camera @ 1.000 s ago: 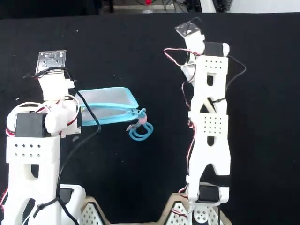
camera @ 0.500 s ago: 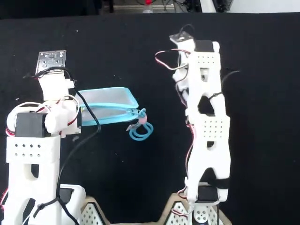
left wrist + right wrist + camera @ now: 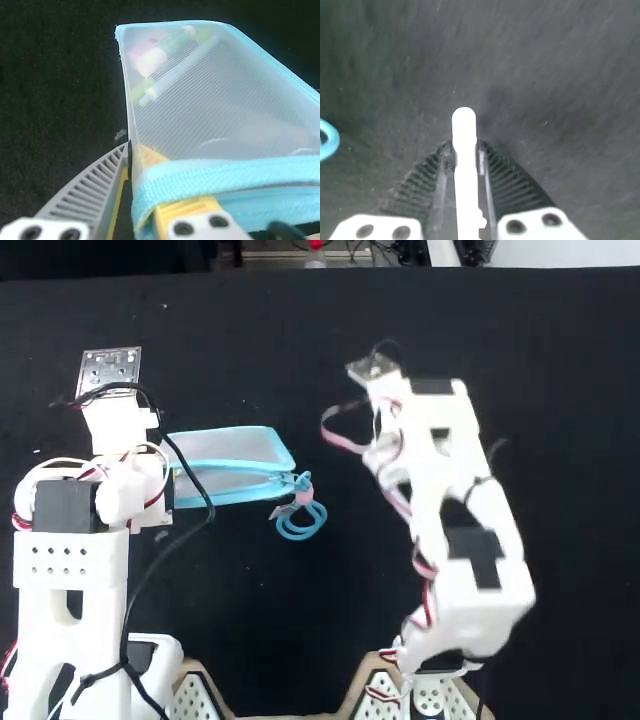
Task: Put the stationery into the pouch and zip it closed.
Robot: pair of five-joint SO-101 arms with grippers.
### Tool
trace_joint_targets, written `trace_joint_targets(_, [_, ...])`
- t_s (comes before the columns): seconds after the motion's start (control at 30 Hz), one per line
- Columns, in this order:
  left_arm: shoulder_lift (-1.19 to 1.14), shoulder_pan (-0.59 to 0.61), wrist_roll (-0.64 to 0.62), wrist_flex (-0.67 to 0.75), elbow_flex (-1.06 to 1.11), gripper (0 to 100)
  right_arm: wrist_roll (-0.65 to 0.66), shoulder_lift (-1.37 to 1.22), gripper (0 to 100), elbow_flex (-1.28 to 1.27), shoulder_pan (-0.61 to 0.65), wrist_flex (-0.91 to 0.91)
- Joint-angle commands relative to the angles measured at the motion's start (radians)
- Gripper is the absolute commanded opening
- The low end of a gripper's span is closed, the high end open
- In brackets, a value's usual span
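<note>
A translucent pouch with light-blue trim lies on the black table left of centre. Its zip pull with a blue ring sits at its right end. Pens and a pink item show through the pouch wall. My left gripper is shut on the pouch's left end, the edge pinched between its grey and yellow fingers. My right gripper is shut on a white stick and hangs over bare table to the right of the blue ring. The right arm leans over the table's middle.
The left arm stands at the near left, its black cable draped across the pouch's left end. Black table surface stretches behind the pouch and to the far right.
The right arm has swung left and toward the table's front, tilting over, with its top end now closer to the pouch. The left arm and pouch have stayed still.
</note>
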State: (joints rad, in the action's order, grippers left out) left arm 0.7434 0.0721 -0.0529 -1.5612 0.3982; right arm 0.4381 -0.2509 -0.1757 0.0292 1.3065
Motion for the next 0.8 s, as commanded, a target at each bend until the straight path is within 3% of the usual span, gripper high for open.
trace_joint_targets(0.0, [-0.006, 0.013, -0.005, -0.006, 0.005, 3, 0.066, 0.286, 1.1, -0.317, 0.032, -0.112])
trace_joint_targets(0.13, [-0.006, 0.013, -0.005, -0.006, 0.005, 3, 0.115, 0.414, 2.6, -0.475, 0.109, -0.135])
trace_joint_targets(0.27, [-0.006, 0.013, -0.005, -0.006, 0.005, 3, 0.117, 0.437, 11.7, -0.519, 0.181, -0.137])
trace_joint_targets(0.77, [-0.006, 0.013, -0.005, -0.006, 0.005, 3, 0.115, 0.303, 13.4, -0.526, 0.187, -0.242])
